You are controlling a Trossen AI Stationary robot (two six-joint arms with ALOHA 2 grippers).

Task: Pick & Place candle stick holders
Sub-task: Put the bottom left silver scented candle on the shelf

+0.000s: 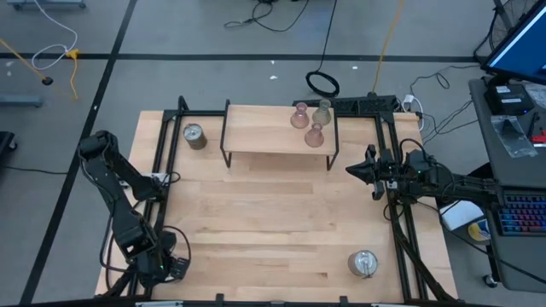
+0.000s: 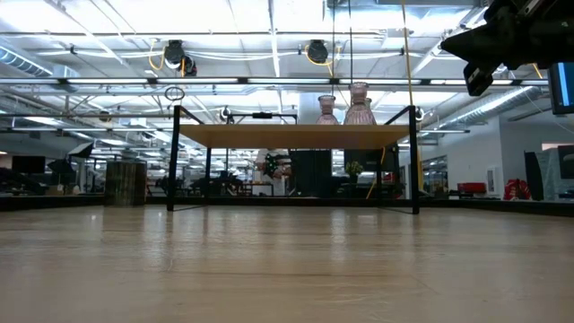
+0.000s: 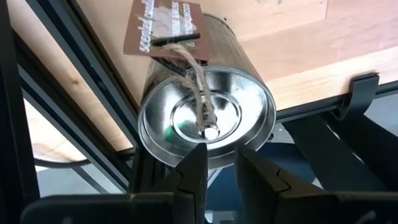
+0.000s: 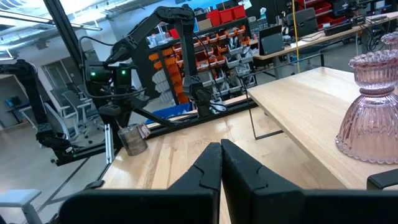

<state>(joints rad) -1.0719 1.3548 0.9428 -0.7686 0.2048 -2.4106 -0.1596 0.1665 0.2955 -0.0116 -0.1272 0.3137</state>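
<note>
Three glassy holders, pink (image 1: pixel 299 117), greenish (image 1: pixel 322 111) and pink (image 1: pixel 315 135), stand on their wide bases at the right end of a small raised wooden shelf (image 1: pixel 256 128). One metal holder (image 1: pixel 194 135) stands on the table at the far left, and another (image 1: pixel 363 263) at the near right. A third metal tin (image 3: pixel 205 118), with twine and a tag, fills the left wrist view. My left gripper (image 3: pixel 217 165) is at the table's near left corner (image 1: pixel 171 263), its fingers slightly apart at the tin's rim. My right gripper (image 1: pixel 354 170) is shut and empty, raised right of the shelf. My left gripper's fingertips (image 3: pixel 194 158) stand at the near rim (image 3: pixel 217 160) of the tin's twine-knobbed end, one on either side of the middle. I cannot tell whether they touch it.
Black frame rails (image 1: pixel 162 162) run along the table's left and right sides (image 1: pixel 394 213). The shelf stands on thin black legs (image 2: pixel 175 161). The middle of the table (image 1: pixel 273 213) is bare wood. A keyboard and monitor (image 1: pixel 520 213) sit right of the table.
</note>
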